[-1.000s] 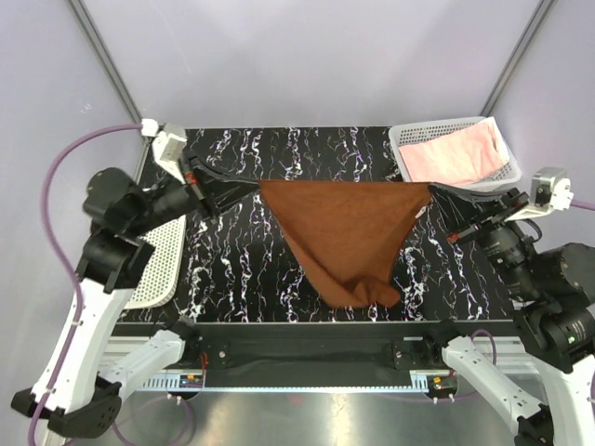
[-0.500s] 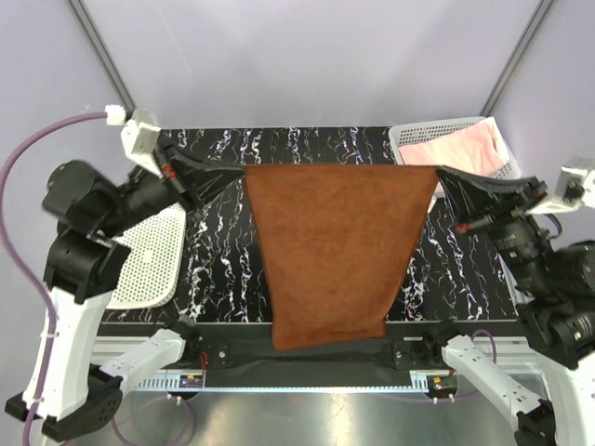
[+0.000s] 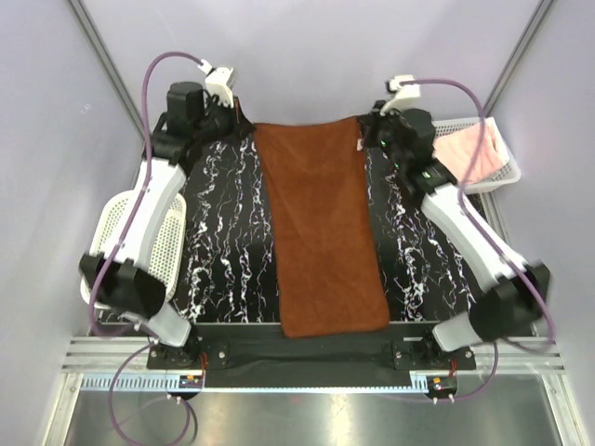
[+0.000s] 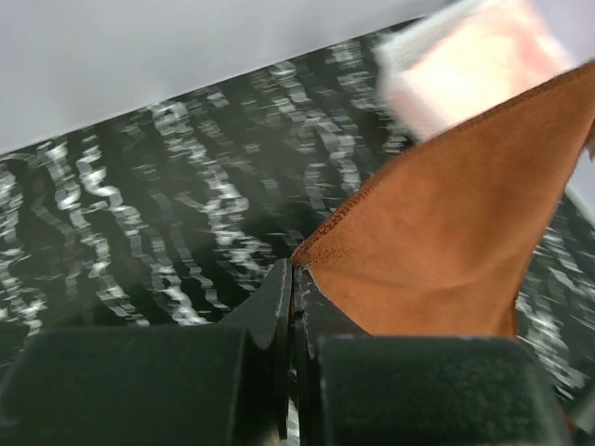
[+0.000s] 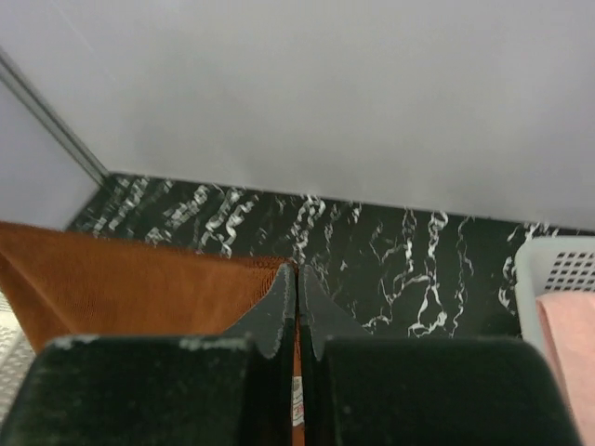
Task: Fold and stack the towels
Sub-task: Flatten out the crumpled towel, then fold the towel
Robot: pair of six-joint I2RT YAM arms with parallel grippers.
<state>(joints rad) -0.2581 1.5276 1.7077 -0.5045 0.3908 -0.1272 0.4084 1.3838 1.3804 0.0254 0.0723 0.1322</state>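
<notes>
The left gripper [image 3: 246,125] and right gripper [image 3: 363,135] each clamped a far corner of the brown towel [image 3: 321,232], stretched along the table [image 3: 223,214]. Both corners needed lowering together, evenly taut.

I see the brown towel [image 3: 321,232] stretched as a long strip down the centre of the frame over the black marbled tabletop [image 3: 223,232], its lower end at the tabletop's bottom edge. My left hand [image 3: 247,126] pinches its upper-left corner and my right hand [image 3: 365,132] its upper-right. A pink towel [image 3: 469,153] lies in the mesh basket [image 3: 509,173] at upper right. A second basket [image 3: 167,243] sits at the left.
</notes>
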